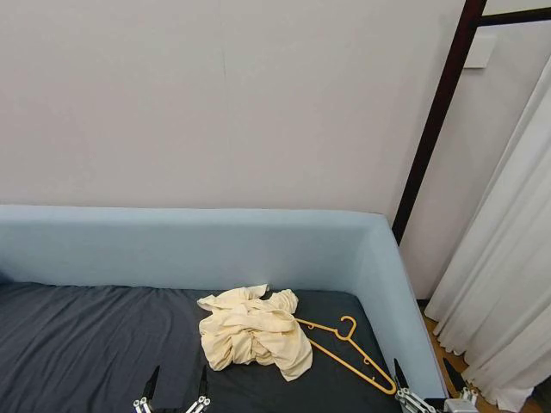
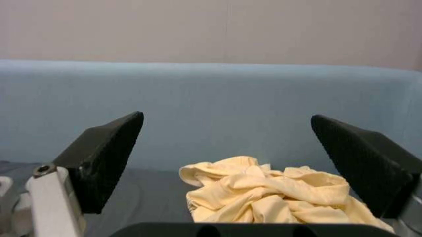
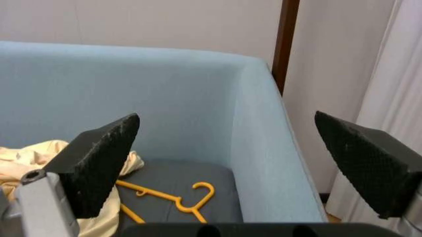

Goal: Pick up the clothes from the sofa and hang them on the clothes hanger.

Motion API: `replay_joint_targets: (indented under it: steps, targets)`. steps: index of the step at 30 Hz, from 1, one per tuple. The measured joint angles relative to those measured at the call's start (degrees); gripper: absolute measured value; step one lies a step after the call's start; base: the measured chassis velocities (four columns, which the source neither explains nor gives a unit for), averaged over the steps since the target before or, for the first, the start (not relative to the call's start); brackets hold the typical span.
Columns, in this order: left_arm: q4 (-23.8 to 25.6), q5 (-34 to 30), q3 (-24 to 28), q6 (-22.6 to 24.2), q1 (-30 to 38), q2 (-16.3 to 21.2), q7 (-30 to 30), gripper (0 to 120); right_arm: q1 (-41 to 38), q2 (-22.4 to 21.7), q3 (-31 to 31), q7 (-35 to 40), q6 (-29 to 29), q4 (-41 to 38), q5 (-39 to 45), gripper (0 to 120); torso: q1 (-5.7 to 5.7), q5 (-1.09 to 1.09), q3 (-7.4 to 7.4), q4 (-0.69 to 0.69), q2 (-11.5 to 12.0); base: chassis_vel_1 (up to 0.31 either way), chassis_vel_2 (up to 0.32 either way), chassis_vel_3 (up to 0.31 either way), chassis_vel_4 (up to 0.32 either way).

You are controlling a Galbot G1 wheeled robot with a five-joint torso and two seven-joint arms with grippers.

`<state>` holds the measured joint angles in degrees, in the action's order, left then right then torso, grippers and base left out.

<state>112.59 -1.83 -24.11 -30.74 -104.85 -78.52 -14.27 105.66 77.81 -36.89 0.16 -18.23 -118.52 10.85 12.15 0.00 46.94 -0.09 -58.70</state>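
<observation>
A crumpled cream garment (image 1: 252, 331) lies on the dark seat of the light-blue sofa (image 1: 207, 249), toward its right end. An orange plastic hanger (image 1: 349, 351) lies flat just right of it, touching the cloth. My left gripper (image 1: 176, 385) stands open at the bottom edge of the head view, nearer than the garment and to its left. In the left wrist view the garment (image 2: 270, 197) lies beyond the open gripper (image 2: 231, 168). My right gripper (image 1: 426, 381) hovers open over the sofa's right arm. In its wrist view the hanger (image 3: 173, 199) lies ahead between the fingers.
A dark wooden rack post (image 1: 435, 116) rises behind the sofa's right corner. White curtains (image 1: 508, 284) hang at the right. A plain wall (image 1: 215, 95) stands behind the sofa. The dark seat (image 1: 77, 344) stretches leftward.
</observation>
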Motion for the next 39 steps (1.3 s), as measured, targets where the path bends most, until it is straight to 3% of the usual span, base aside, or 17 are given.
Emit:
replay_joint_targets:
  steps: [9, 19, 26, 28, 30, 32, 39]
  targets:
    - [-1.4, -0.4, -0.4, -0.7, 0.4, -0.1, 0.0, 100, -0.8, -3.0, 1.0, 0.8, 2.9, 0.0, 2.9, 100, 0.0, 0.0, 0.0, 0.0, 0.0, 0.0, 0.0, 0.0, 0.0]
    - [-2.5, -1.1, -0.2, -1.3, 0.6, 0.6, 0.8, 100, -4.6, -11.9, 3.7, 2.1, 10.8, 0.3, 13.8, 100, 0.0, 0.0, 0.0, 0.0, 0.0, 0.0, 0.0, 0.0, 0.0]
    - [-4.0, -1.2, 0.8, -1.1, 1.0, 1.1, 1.2, 100, -15.8, -19.3, 9.2, 3.7, 20.7, 3.1, 24.4, 100, 0.0, 0.02, 0.0, 0.02, 0.0, 0.0, 0.0, 0.0, 0.0]
    - [-4.0, -1.1, 0.4, -1.3, 0.6, 0.7, 1.3, 100, -21.9, -22.7, 14.8, 4.5, 24.5, 5.5, 28.2, 100, 0.0, -0.01, 0.0, 0.02, 0.0, 0.0, 0.0, 0.0, 0.0]
    - [-4.0, -1.1, 0.3, -1.3, 0.5, 0.6, 1.3, 100, -23.5, -23.4, 16.6, 4.7, 25.4, 6.2, 28.8, 100, 0.0, 0.0, 0.01, 0.01, 0.0, 0.0, 0.0, 0.0, 0.0]
    - [-4.1, -0.9, -0.1, -1.3, 0.1, 0.3, 1.2, 100, -30.5, -24.9, 24.3, 5.5, 27.6, 9.2, 30.4, 100, 0.0, -0.02, 0.01, -0.01, 0.0, 0.0, 0.0, 0.0, 0.0]
    - [-4.3, -0.3, -0.4, -1.3, -0.4, -0.5, 1.1, 100, -47.6, -22.4, 40.2, 7.1, 31.7, 18.8, 33.7, 100, 0.01, 0.0, 0.01, 0.01, 0.0, 0.0, 0.0, 0.0, 0.0]
